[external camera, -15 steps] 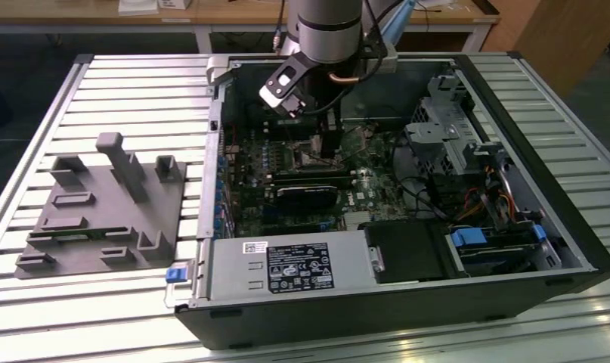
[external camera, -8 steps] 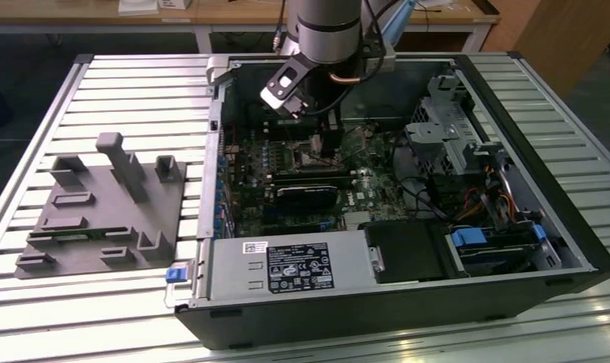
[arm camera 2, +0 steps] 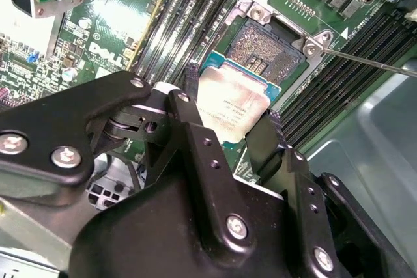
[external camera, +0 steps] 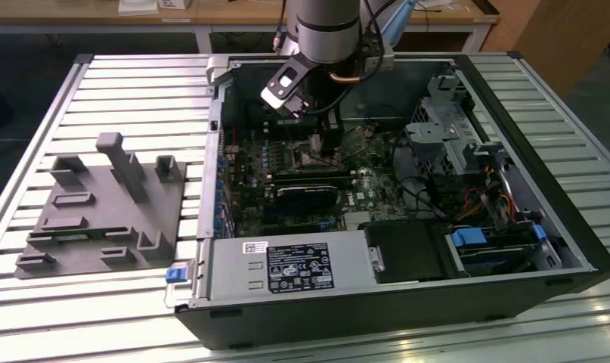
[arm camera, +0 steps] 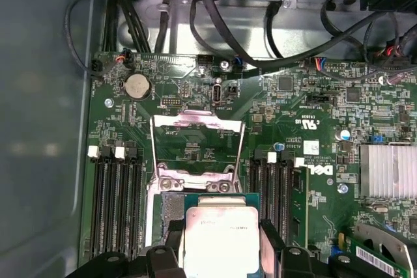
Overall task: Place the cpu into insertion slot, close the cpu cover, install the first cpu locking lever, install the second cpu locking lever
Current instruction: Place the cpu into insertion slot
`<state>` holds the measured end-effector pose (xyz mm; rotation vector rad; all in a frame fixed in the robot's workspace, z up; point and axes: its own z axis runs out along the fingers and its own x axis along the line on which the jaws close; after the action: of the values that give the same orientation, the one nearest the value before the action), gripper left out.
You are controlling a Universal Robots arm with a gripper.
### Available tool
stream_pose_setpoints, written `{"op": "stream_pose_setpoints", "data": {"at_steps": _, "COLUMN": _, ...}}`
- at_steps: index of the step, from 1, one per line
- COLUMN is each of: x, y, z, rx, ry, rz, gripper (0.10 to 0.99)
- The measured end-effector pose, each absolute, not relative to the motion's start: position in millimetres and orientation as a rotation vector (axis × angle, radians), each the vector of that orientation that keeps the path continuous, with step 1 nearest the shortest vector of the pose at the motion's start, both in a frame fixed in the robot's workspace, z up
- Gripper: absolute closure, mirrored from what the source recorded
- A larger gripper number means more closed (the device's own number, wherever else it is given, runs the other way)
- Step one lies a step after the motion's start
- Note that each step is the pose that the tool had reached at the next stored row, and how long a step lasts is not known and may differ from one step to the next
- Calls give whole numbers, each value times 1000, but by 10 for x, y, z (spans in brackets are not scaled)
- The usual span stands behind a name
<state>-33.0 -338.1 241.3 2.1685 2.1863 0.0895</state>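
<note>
The gripper [arm camera 2: 231, 103] has its jaws clamped on the cpu [arm camera 2: 231, 114], one black finger against each of two opposite edges. The grey-tan metal top faces the camera, and the chip hangs just over the near edge of the insertion slot [arm camera 2: 270, 47]; whether it touches the socket yet cannot be told. I judge the cpu to be light, thin and quite stiff, but fragile. Its smooth lid would give poor purchase from above, its underside should not be scraped, and the fine contacts in the socket look easy to bend. A hold on the narrow edges of its green board, as here, seems the right one, kept level. The second wrist view gives the bare, dark contact field of the socket and its silvery rim, and it shows the fingers bearing on the chip's sides. The first wrist view gives the cpu cover [arm camera: 195, 117] swung up and standing open beyond the socket, its cut-out middle showing green board through it, with long black memory slots [arm camera: 114, 206] flanking the socket on both sides. The exterior view gives the wider setting: the arm [external camera: 325, 30] comes down at upper centre into an open computer case [external camera: 385, 318] lying on a slatted desk [external camera: 133, 83], with a grey fixture [external camera: 93, 212] well apart at the exterior view's left.
</note>
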Motion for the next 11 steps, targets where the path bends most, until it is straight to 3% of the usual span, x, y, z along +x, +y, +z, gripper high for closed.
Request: {"op": "stream_pose_setpoints", "data": {"at_steps": 11, "x": -330, "y": -3363, "z": 2394, "rx": 2168, "ry": 2185, "rz": 87, "gripper": 545}}
